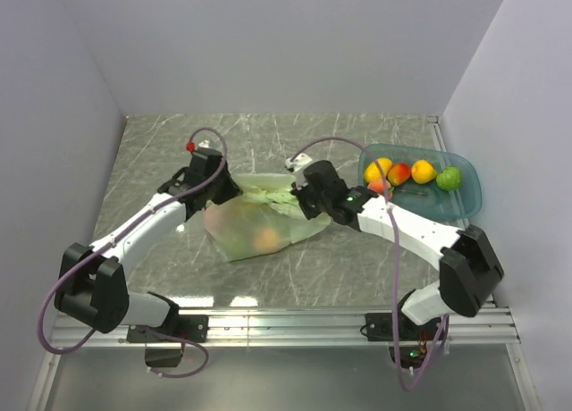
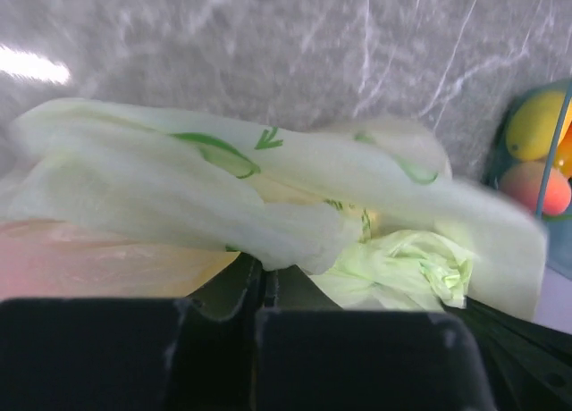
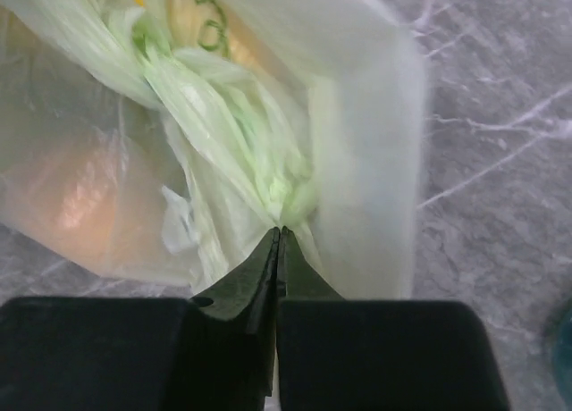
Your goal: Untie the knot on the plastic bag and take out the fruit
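Observation:
The pale green plastic bag point(image 1: 259, 222) is held up mid-table between both arms. An orange-pink fruit point(image 1: 265, 239) shows blurred through its film. At the bag's far left edge my left gripper point(image 1: 228, 190) is shut, and in the left wrist view its jaws point(image 2: 264, 270) pinch a fold of the bag point(image 2: 223, 197). My right gripper point(image 1: 299, 198) is at the bag's far right corner, shut point(image 3: 279, 232) on the twisted bunch of the knot point(image 3: 268, 174). The left wrist view shows that knot point(image 2: 429, 270) as crumpled bright green film.
A blue tray point(image 1: 469, 205) at the right holds yellow, red-orange and green fruit point(image 1: 399, 172), close beside my right forearm. The tray's rim point(image 2: 547, 165) shows at the right edge of the left wrist view. White walls enclose the grey marbled table point(image 1: 268, 134).

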`<action>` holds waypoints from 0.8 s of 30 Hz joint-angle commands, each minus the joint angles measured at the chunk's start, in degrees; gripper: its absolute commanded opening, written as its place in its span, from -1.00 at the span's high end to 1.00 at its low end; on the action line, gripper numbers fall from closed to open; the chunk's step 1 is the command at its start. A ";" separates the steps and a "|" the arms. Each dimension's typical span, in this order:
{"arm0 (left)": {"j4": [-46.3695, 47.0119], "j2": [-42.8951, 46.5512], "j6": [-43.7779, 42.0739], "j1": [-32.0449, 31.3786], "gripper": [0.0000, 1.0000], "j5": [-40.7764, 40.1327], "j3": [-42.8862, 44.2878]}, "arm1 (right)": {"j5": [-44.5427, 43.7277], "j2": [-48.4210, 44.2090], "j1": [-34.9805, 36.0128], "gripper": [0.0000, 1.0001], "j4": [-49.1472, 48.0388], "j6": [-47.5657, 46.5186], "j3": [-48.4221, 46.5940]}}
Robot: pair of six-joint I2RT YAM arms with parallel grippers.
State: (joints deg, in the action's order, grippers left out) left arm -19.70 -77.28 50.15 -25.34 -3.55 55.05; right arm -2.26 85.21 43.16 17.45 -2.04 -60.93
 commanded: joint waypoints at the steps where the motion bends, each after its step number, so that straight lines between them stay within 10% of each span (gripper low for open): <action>1: -1.39 -0.15 -7.95 7.57 0.99 -1.47 4.98 | -4.68 -8.90 -5.52 1.00 -0.67 5.55 3.61; 11: -20.17 -14.39 -27.99 14.18 0.99 18.65 28.07 | 0.59 -24.56 -12.04 1.00 1.43 13.29 14.87; 17: -20.99 -7.90 -31.43 14.27 0.99 20.95 24.16 | 2.08 -31.94 -11.96 1.00 4.16 12.87 15.49; 22: -22.48 0.35 -30.73 14.18 0.99 23.15 16.16 | 3.49 -29.85 -6.78 -0.42 5.48 8.03 4.61; 24: -23.10 2.99 -30.64 14.18 0.99 21.75 12.64 | 4.63 -24.34 -5.28 -0.52 5.75 7.06 -0.39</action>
State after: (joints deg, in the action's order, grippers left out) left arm -40.56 -79.15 21.02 -10.96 16.67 71.29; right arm 0.60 56.21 35.75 24.53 7.79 -53.87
